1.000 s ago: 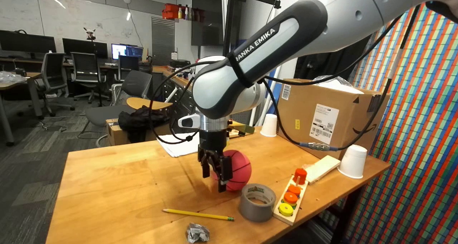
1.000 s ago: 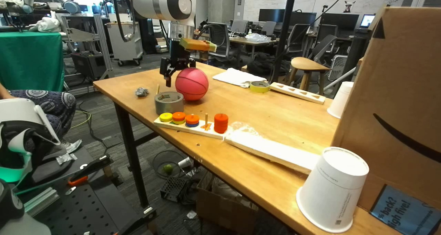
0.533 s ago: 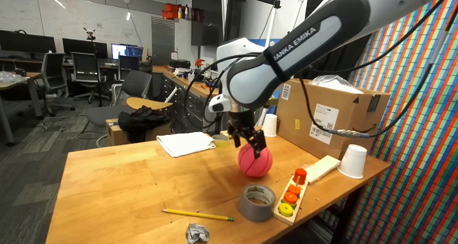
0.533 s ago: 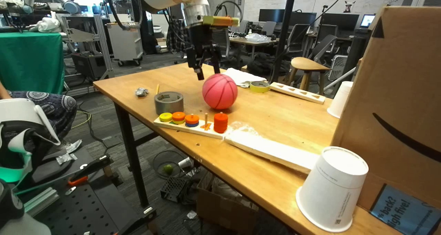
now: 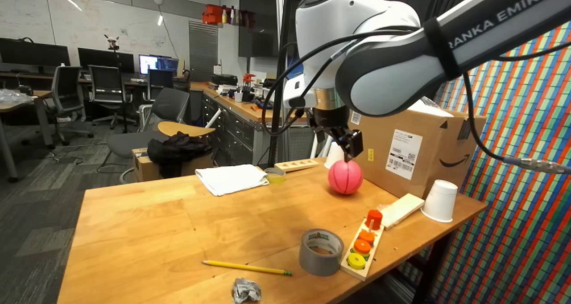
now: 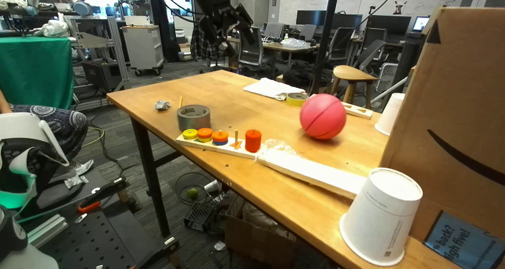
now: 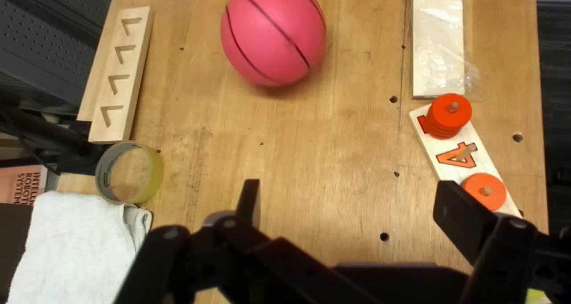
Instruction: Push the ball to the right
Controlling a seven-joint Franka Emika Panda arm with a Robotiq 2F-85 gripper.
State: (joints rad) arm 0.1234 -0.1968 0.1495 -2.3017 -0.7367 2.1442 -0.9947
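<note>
Whiteboards (image 5: 80, 27) and monitors (image 5: 96, 58) fill the background, and up front it's all about this wooden bench (image 5: 169, 232). There's the pink mini basketball (image 5: 345, 177), toward the bench's right end, between the two long edges and short of the big cardboard box (image 5: 428, 143). And the gripper (image 7: 349, 195)? High above the bench, fingers (image 7: 464, 219) spread wide, nothing between them! Here's what matters: in the wrist view the ball lies out ahead of that gap, slightly toward the bench edge with the slotted wooden block (image 7: 119, 76). In an exterior view the ball (image 6: 322, 116) is lower down, too, and well apart from the gripper. Being round, it offers no long axis to line up; only direction counts. I'd call the rightward push as good as done. Should another be wanted, the gripper would have to drop in behind the ball and drive for that right end, with a bump into the cardboard box the obvious danger.
</note>
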